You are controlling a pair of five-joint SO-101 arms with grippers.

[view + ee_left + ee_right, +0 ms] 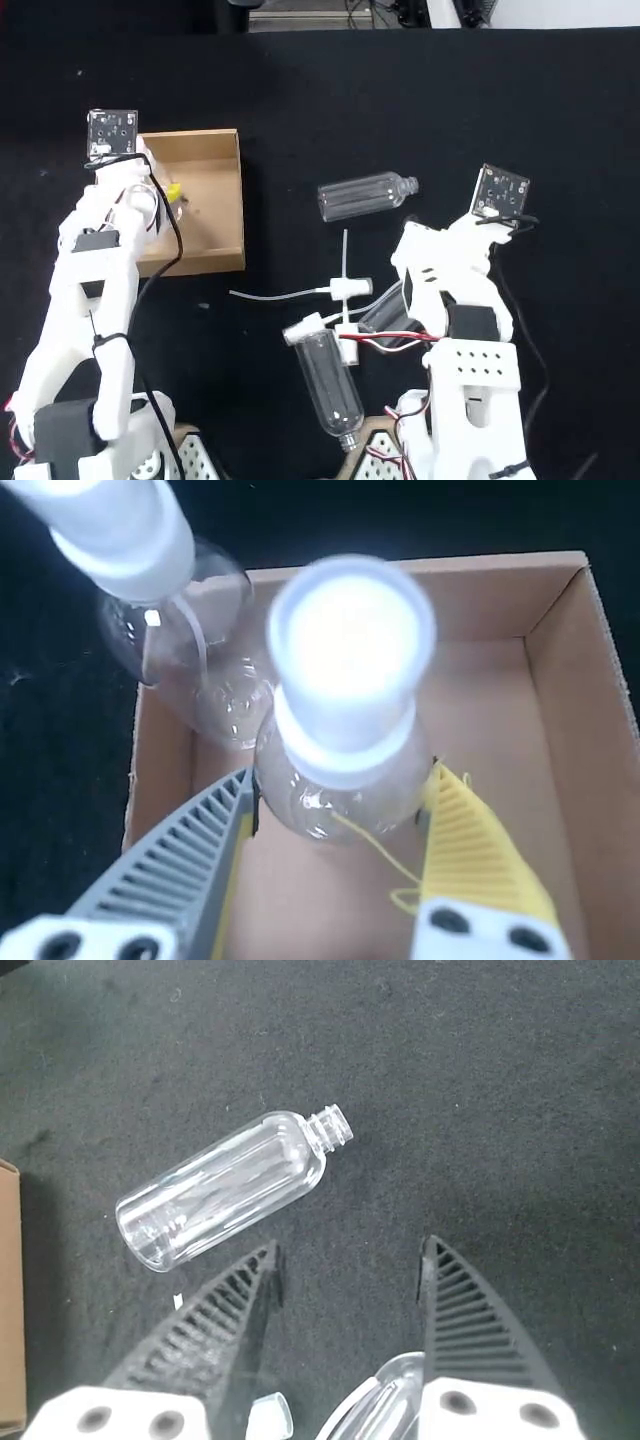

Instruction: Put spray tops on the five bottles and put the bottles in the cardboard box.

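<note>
Altogether five bottles (365, 195), two capped.

No lettering, label, number or sign is showing legibly in any of the views. The cardboard box (215, 200) is presenting plain brown walls. The clear bottle (365, 196) lying at three o'clock from it is carrying no print that can be made out.
</note>
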